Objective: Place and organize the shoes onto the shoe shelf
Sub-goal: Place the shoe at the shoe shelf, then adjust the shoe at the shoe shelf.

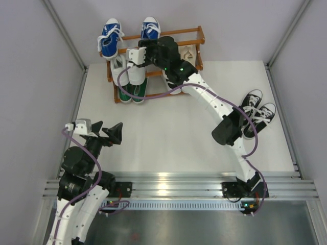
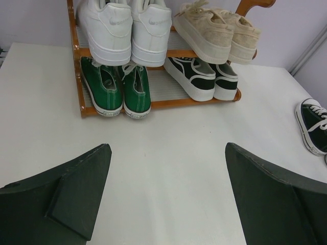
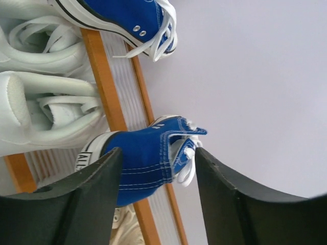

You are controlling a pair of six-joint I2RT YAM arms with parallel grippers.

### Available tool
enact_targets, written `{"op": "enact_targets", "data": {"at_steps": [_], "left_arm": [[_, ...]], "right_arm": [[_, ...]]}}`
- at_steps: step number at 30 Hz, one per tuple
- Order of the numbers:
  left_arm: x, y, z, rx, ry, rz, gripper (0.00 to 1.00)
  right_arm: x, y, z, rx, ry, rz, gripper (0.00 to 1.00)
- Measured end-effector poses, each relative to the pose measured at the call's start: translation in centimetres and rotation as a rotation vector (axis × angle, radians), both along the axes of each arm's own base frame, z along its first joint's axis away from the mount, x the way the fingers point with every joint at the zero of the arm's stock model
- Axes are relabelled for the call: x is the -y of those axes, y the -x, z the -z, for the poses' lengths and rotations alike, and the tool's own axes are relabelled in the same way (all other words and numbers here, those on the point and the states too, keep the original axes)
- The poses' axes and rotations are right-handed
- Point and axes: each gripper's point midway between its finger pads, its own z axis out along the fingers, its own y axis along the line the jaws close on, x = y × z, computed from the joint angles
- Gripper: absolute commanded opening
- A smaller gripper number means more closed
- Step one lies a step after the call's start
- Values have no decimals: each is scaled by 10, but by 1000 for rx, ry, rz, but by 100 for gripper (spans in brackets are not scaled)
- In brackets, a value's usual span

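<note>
My left hand (image 2: 167, 149) hangs wide open and empty over the near desk (image 2: 168, 127); off to the right the black canvas pair (image 1: 258, 109) sits on the desk, well apart from the shoe shelf (image 1: 200, 37); green pair (image 2: 117, 89) and black-and-white pair (image 2: 202, 76) on the bottom tier, white pair (image 2: 127, 30) and beige pair (image 2: 219, 30) above. Up top, my right hand (image 3: 158, 153) is parted, straddling the heel of a blue shoe (image 3: 145, 138) on the rails; the other blue shoe (image 1: 110, 38) is beside it.
</note>
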Motion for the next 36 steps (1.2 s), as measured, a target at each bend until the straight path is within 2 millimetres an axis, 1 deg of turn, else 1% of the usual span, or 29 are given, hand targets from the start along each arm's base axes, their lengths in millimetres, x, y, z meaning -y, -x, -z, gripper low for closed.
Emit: {"op": "enact_targets", "data": {"at_steps": [5, 7, 8, 9, 11, 13, 14, 18, 22, 24, 26, 27, 28, 29, 31, 33, 34, 35, 36], "left_arm": [[0, 0, 1, -3, -1, 0, 98], [0, 0, 1, -2, -1, 0, 98], [0, 0, 1, -2, -1, 1, 98], [0, 0, 1, -3, -1, 1, 98], [0, 0, 1, -3, -1, 2, 98], [1, -1, 2, -6, -2, 5, 98], [2, -1, 2, -9, -4, 7, 98], [7, -6, 6, -21, -26, 31, 98], [15, -15, 12, -46, -61, 64, 98], [24, -22, 11, -43, -84, 104, 98], [31, -29, 8, -30, -103, 136, 98], [35, -33, 6, -22, -111, 150, 98], [38, -39, 5, -24, -119, 156, 98], [40, -46, 3, -33, -128, 157, 98], [45, -62, -7, -57, -140, 158, 98], [53, -86, -28, -79, -141, 163, 98], [59, -101, -39, -86, -136, 168, 98], [65, -113, -54, -78, -123, 171, 98], [70, -125, -66, -74, -112, 174, 97]], "right_arm": [[0, 0, -2, 3, -4, -2, 75], [0, 2, -2, -3, 0, -5, 80], [2, 4, -2, -10, 5, -5, 84], [3, 5, -2, -16, 9, -6, 86], [5, 11, -5, -28, 14, -14, 91], [8, 20, -14, -36, 10, -25, 94], [9, 24, -18, -41, 8, -29, 98], [17, 49, -42, -67, -16, -58, 99], [28, 85, -70, -105, -63, -105, 99], [41, 107, -81, -149, -91, -129, 99], [57, 130, -86, -215, -121, -150, 99], [66, 142, -85, -263, -142, -168, 99], [75, 154, -81, -310, -158, -186, 99], [88, 170, -73, -377, -173, -209, 99], [116, 195, -51, -495, -213, -253, 99], [154, 217, -8, -642, -237, -253, 99], [170, 224, 15, -701, -248, -244, 99], [184, 230, 37, -763, -257, -228, 99], [194, 235, 55, -816, -263, -213, 99]]}}
